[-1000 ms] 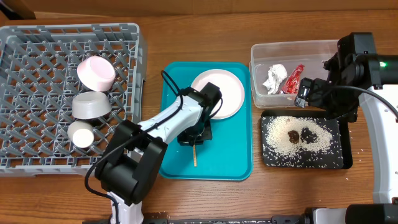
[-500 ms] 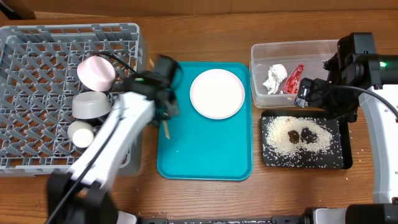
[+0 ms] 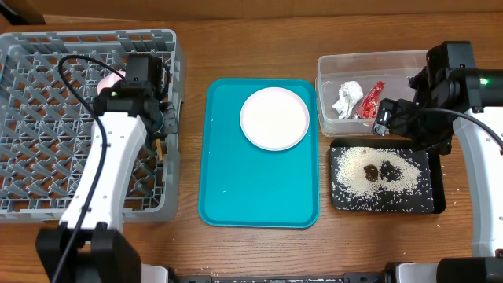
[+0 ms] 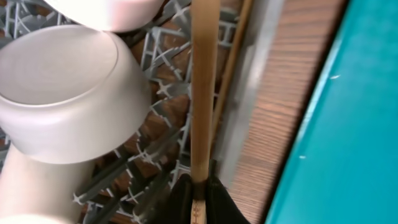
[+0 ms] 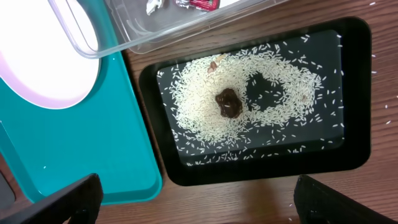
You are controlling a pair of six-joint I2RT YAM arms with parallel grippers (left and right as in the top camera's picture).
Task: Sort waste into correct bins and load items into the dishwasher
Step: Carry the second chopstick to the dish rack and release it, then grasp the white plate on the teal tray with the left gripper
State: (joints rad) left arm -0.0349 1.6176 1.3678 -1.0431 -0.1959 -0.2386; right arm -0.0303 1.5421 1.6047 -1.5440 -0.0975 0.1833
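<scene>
left gripper (image 4: 199, 198): pinching one of the chopsticks partway along, a finger pressed on each side.
chopsticks (image 4: 204, 93): the pinched stick points straight out from the gripper, with its long axis parallel to the right wall of the dish rack. A second stick runs just beside it at a slight slant, and its near end is hidden behind the first.
left arm: reaches from the near edge of the bench (image 3: 259, 251) up over the dish rack (image 3: 47, 157), with the wrist above the rack's right side.
under the sticks: the rack's lattice floor, just inside the right wall.
grey bowl (image 4: 68, 87): upside down in the rack, just left of the sticks, between the pink dish (image 4: 106, 6) and the white cup (image 4: 18, 186).
plate (image 3: 273, 118): on the teal tray (image 3: 236, 196), well apart from the left gripper.
right gripper (image 5: 196, 202): fingers spread wide, nothing between them, hanging above the black tray (image 5: 354, 93).
black tray contents: rice grains (image 5: 199, 118) around a brown lump (image 5: 229, 102).
clear tub (image 3: 369, 59): holds the napkin (image 3: 346, 98) and the red wrapper (image 3: 371, 98).
</scene>
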